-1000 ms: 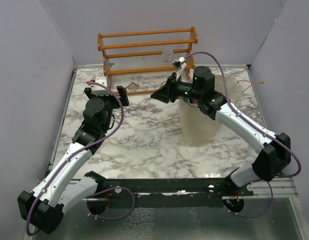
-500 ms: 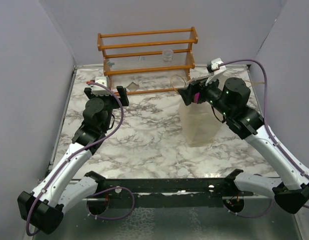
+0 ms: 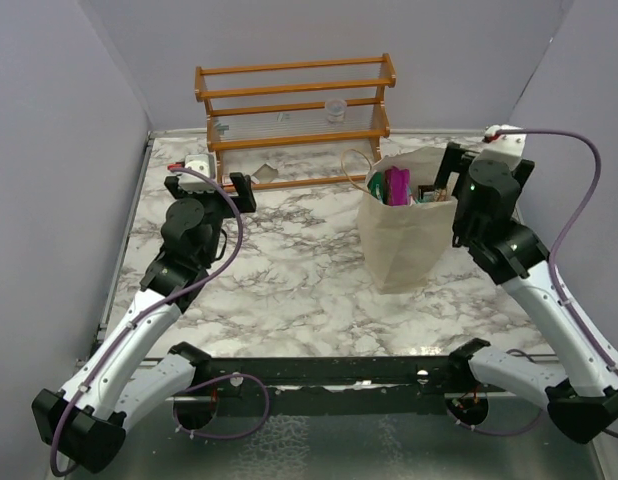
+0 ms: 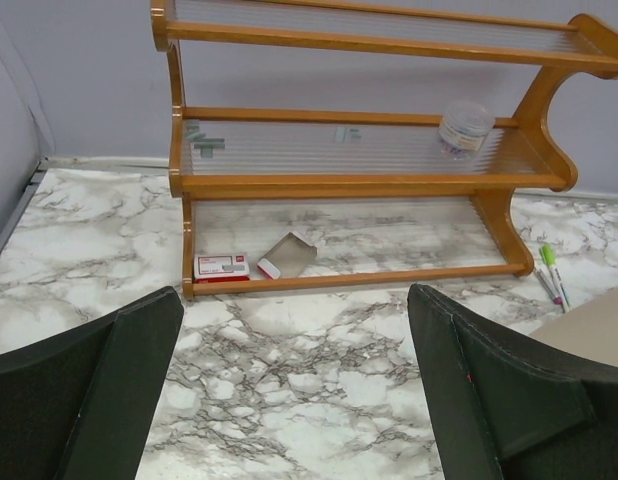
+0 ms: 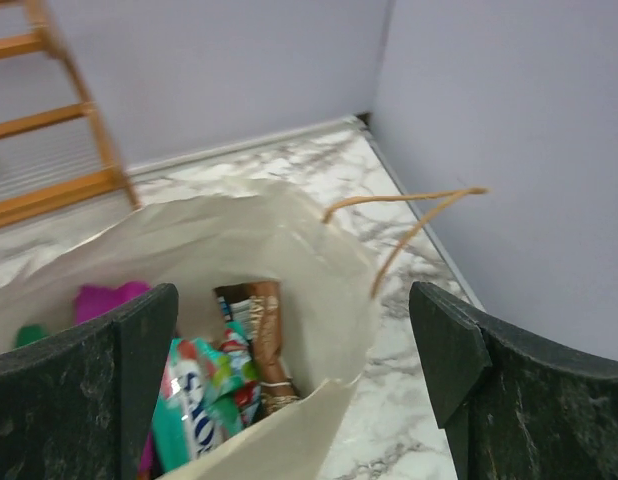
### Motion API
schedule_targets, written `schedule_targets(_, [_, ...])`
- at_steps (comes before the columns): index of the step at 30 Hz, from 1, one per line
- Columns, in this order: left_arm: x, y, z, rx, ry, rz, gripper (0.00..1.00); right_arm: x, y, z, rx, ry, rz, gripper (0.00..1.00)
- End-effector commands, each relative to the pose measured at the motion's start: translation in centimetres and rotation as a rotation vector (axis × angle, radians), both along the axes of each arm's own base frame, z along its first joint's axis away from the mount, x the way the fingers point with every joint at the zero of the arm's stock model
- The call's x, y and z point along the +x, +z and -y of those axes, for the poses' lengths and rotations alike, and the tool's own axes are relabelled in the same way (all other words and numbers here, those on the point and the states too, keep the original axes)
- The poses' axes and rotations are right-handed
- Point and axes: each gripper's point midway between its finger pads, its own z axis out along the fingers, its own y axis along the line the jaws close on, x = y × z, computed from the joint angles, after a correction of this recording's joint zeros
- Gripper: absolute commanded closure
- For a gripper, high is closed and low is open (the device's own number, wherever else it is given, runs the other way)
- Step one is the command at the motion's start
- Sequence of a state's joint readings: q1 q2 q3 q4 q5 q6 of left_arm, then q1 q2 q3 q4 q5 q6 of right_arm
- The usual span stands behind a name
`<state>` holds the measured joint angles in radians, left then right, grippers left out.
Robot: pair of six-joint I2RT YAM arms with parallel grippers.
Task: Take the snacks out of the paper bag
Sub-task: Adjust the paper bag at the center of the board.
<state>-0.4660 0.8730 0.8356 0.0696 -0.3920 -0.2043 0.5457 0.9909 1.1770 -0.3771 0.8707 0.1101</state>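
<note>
The cream paper bag [image 3: 404, 240] stands upright on the marble table, right of centre, with its mouth open. Snacks stick up inside it: a purple packet [image 3: 397, 185] and a green one [image 3: 376, 186]. In the right wrist view I look down into the bag [image 5: 319, 250] at a light green packet [image 5: 194, 400], a brown one [image 5: 261, 325] and a purple one [image 5: 109, 298]. My right gripper [image 5: 294, 390] hangs open over the bag's right rim, holding nothing. My left gripper [image 3: 209, 188] is open over bare marble at the left, well away from the bag.
A wooden slatted rack [image 3: 294, 115] stands at the back, with a small clear jar [image 4: 464, 128] on its middle shelf. A red-white box [image 4: 221, 266] and a card scrap [image 4: 289, 255] lie under it. Pens [image 4: 551, 270] lie by its right foot. Walls close off both sides.
My right arm swung from the bag's left, across its top, to its right side, and its jaws opened wide. The bag's mouth now shows. The left arm barely moved.
</note>
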Motion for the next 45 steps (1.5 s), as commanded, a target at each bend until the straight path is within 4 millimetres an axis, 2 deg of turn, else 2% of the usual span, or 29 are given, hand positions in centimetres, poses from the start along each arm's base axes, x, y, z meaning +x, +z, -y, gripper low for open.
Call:
schedule_targets(1, [-0.7,1.9,0.0,-0.033,-0.014,0.048,0.02,1.4,-0.1,5.1,0.083,-0.206,-0.022,0.01])
schedule_targets(3, [-0.9,2.2,0.0,-0.037,-0.016,0.055,0.02,2.7,-0.6,6.5,0.177,-0.201,-0.039,0.02])
schedule_targets(6, [-1.1,2.3,-0.1,-0.039,-0.014,0.063,0.02,3.5,-1.2,7.7,0.309,-0.203,-0.034,0.03])
schedule_targets(12, [-1.6,2.8,-0.4,-0.045,-0.011,0.083,0.01,3.2,-2.7,10.0,0.451,-0.264,-0.001,0.05])
schedule_targets(17, [-1.9,3.0,-0.1,-0.051,-0.023,0.088,0.01,4.0,-3.3,11.1,0.543,-0.209,0.052,0.14])
schedule_targets(22, [-1.8,2.9,-0.2,-0.048,-0.017,0.087,0.01,5.3,-4.0,10.8,0.626,-0.148,0.071,0.17])
schedule_targets(26, [-1.8,2.9,-0.1,-0.049,-0.021,0.087,0.01,5.9,-4.0,10.6,0.672,-0.111,0.100,0.26])
schedule_targets(32, [-1.7,2.7,-0.2,-0.041,-0.015,0.084,0.01,7.0,-5.0,10.3,0.745,-0.072,0.123,0.38])
schedule_targets(35, [-1.6,2.6,-0.1,-0.038,-0.018,0.080,0.01,7.6,-5.4,10.6,0.753,-0.080,0.126,0.41])
schedule_targets(41, [-1.6,2.4,0.1,-0.033,-0.021,0.077,0.01,8.5,-5.7,11.1,0.770,-0.066,0.133,0.54])
schedule_targets(45, [-1.6,2.3,0.1,-0.026,-0.018,0.074,0.01,8.5,-4.0,11.7,0.701,-0.045,0.176,0.74])
